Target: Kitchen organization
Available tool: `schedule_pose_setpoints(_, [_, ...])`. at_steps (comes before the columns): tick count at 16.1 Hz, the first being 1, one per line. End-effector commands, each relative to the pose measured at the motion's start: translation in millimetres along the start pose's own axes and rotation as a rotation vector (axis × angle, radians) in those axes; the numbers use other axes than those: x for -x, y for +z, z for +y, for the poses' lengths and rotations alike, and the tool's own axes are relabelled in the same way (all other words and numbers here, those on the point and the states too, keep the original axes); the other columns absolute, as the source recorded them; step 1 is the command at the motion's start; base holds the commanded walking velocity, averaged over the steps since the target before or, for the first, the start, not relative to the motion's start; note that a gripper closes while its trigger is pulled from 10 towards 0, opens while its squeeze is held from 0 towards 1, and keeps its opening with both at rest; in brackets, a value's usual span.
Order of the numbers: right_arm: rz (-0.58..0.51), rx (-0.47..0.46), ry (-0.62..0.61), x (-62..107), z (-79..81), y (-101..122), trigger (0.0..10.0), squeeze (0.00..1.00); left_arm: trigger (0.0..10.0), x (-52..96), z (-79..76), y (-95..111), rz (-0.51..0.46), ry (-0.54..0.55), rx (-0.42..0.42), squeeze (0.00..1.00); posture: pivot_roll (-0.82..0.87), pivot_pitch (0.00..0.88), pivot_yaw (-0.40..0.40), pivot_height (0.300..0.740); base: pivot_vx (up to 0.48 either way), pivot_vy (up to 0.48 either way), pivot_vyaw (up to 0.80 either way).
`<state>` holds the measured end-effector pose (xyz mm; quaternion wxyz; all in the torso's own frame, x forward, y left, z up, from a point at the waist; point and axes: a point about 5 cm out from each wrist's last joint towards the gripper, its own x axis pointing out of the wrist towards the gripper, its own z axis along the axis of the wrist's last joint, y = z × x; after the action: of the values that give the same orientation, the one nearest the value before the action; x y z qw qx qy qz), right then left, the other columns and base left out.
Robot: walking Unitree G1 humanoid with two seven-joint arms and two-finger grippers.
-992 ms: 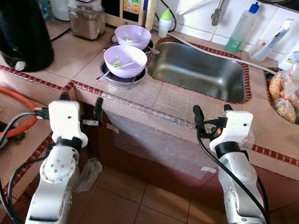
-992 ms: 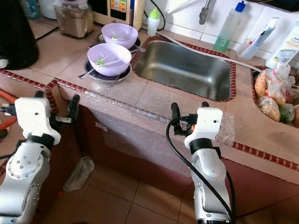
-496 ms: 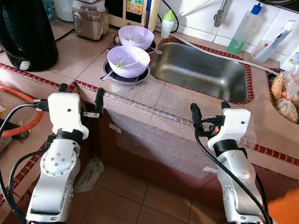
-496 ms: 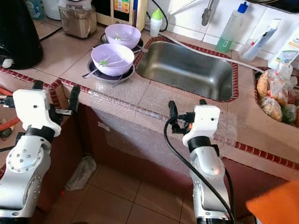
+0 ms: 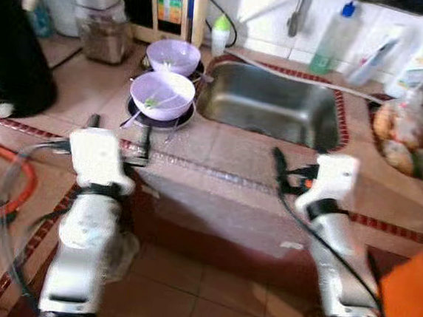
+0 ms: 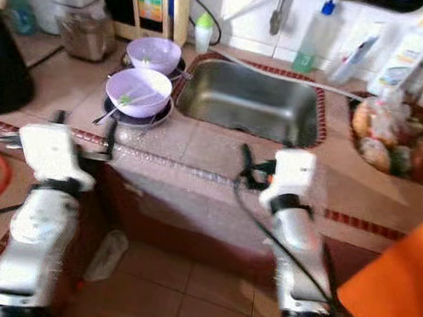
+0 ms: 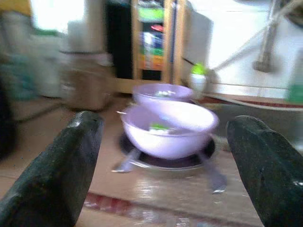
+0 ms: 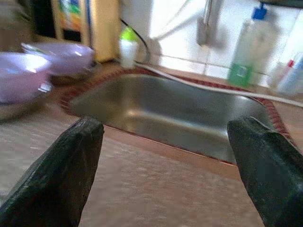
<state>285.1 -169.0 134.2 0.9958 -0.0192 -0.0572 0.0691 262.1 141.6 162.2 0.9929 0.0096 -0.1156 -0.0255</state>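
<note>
Both grippers' jaws spread wide; near bowl [image 5: 162,95] upright beside sink [image 5: 276,101].

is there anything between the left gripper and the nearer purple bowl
Nothing visible. The left gripper, fingers open, faces the nearer purple bowl across bare counter tile.

My two silver arms carry white boxy wrist housings, black cables looping alongside, and long black fingers [image 7: 71,165]
</note>
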Motion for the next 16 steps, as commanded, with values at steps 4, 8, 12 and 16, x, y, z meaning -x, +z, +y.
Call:
schedule_pose_setpoints(4, [-0.063,-0.001,0.018,-4.8,7.1,15.3,10.0,0.0,10.0,1.4,8.7,3.8,-0.012,0.037,-0.029,0.0,0.04,0.041,-0.044,0.74,0.18,0.0,0.0])
schedule_pose_setpoints(8, [-0.092,0.014,0.028,-7.4,8.9,23.0,10.0,0.0,10.0,5.5,8.3,3.0,-0.007,0.041,-0.034,0.0,0.04,0.04,-0.047,0.74,0.0,0.0,0.0])
schedule_pose_setpoints(12, [-0.093,0.012,0.031,-9.1,8.9,24.1,10.0,0.0,10.0,7.1,6.4,1.5,-0.004,0.048,-0.042,0.0,0.05,0.037,-0.052,0.74,0.0,0.0,0.0])
schedule_pose_setpoints(16, [-0.084,0.04,0.047,-10.8,10.3,21.7,10.0,0.0,10.0,9.6,3.3,-9.5,0.011,0.007,-0.064,0.0,0.04,0.028,-0.054,0.74,0.0,0.0,0.0])
